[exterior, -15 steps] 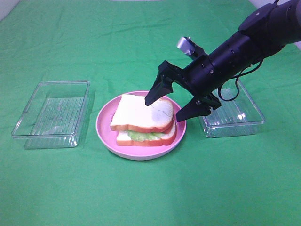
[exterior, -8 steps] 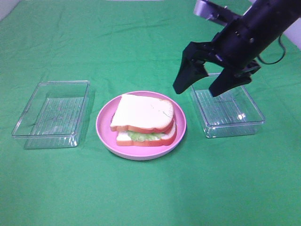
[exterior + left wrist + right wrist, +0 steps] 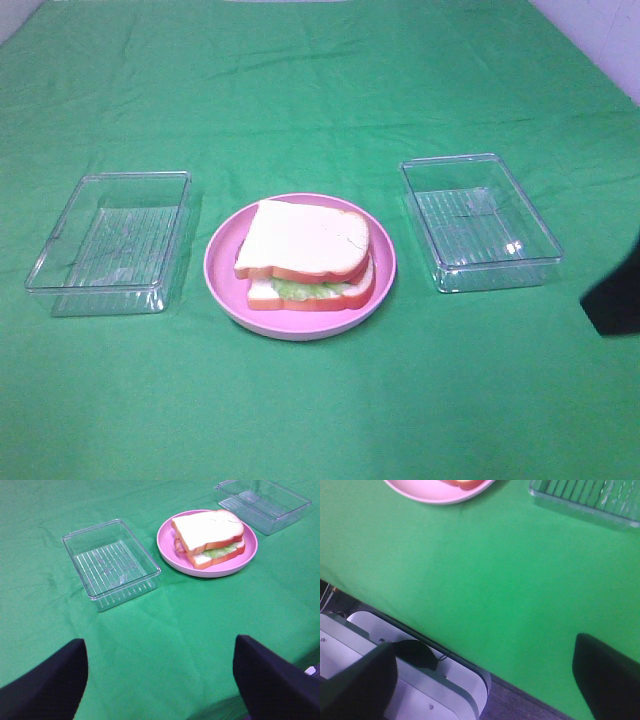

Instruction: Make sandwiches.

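Note:
One sandwich (image 3: 305, 255) lies on a round pink plate (image 3: 222, 285) mid-table: two white slices with orange-red crust and green lettuce showing between them. From the left wrist view the sandwich (image 3: 210, 532) is far ahead, and my left gripper (image 3: 160, 642) hangs open and empty over bare cloth near the table's front. My right gripper (image 3: 485, 645) is also open and empty, above the front edge of the table, with the plate's rim (image 3: 435, 492) and part of the right box in its view. In the high view just a dark piece of the right arm (image 3: 614, 298) shows at the right edge.
A clear plastic box (image 3: 110, 240) stands left of the plate and another clear box (image 3: 480, 220) right of it; both look empty. Green cloth (image 3: 320, 90) covers the table. Below the table's front edge sits a grey-white base (image 3: 405, 690).
My right gripper has lifted off the sandwich, passed over the right box and drawn back almost out of the high view. The sandwich has stayed put.

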Robot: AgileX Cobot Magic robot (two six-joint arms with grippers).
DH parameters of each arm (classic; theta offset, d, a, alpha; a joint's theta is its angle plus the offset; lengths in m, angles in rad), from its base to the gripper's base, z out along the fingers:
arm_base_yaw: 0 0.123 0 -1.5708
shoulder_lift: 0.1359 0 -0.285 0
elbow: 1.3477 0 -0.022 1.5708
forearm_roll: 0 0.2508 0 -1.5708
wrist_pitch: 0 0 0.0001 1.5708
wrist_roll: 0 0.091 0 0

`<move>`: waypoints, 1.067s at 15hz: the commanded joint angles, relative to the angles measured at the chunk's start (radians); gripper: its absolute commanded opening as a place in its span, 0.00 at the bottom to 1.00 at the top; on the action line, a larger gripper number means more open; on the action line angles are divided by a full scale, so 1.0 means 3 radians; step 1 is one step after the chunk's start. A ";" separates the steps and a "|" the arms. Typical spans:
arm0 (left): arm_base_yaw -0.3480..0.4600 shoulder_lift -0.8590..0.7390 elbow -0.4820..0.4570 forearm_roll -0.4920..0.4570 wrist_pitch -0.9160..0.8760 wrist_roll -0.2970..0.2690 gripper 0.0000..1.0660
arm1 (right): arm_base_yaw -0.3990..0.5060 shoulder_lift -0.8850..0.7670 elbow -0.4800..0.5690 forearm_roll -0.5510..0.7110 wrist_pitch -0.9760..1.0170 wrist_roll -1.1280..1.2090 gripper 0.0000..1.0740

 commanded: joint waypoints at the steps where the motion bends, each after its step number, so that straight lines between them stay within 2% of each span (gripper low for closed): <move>1: 0.0000 -0.0013 0.0007 -0.0033 -0.0047 0.0000 0.72 | 0.0007 -0.0750 0.0523 -0.0003 0.0053 -0.0103 0.81; 3: 0.0000 -0.0013 0.0007 -0.0033 -0.0047 0.0000 0.72 | 0.0007 -0.1437 0.0803 -0.0013 0.0027 -0.0110 0.81; 7: 0.0000 -0.0013 0.0007 -0.0033 -0.0047 0.0000 0.72 | 0.0007 -0.2417 0.0897 -0.0017 0.0053 -0.0120 0.81; 8: 0.0000 -0.0013 0.0007 -0.0030 -0.0047 0.0000 0.72 | 0.0007 -0.2800 0.0903 -0.0017 0.0053 -0.0107 0.81; 13: 0.0000 -0.0010 0.0007 -0.0030 -0.0047 0.0000 0.72 | 0.0007 -0.2957 0.0903 -0.0003 0.0053 -0.0093 0.81; 16: 0.0493 -0.0010 0.0007 -0.0030 -0.0047 0.0000 0.72 | 0.0007 -0.2953 0.0903 -0.0003 0.0053 -0.0093 0.81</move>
